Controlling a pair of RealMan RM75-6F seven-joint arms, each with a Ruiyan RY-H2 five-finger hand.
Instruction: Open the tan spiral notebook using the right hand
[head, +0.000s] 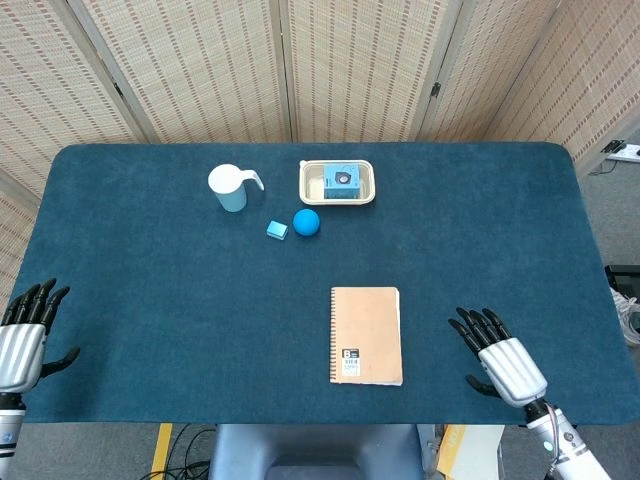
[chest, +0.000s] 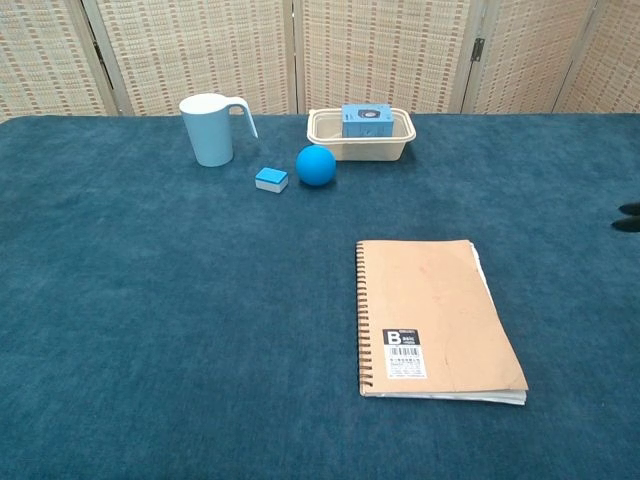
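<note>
The tan spiral notebook (head: 366, 335) (chest: 432, 316) lies closed and flat on the blue table, its spiral along the left edge and a barcode label near its front. My right hand (head: 497, 356) hovers to the right of it, fingers spread, holding nothing, a clear gap away from the cover. Only its dark fingertips (chest: 628, 217) show at the right edge of the chest view. My left hand (head: 24, 333) is at the table's front left corner, fingers apart and empty.
At the back stand a white mug (head: 230, 188), a small blue block (head: 277, 229), a blue ball (head: 306, 222) and a cream tray (head: 314, 186) holding a blue box (head: 342, 180). The table's front edge runs just below the notebook.
</note>
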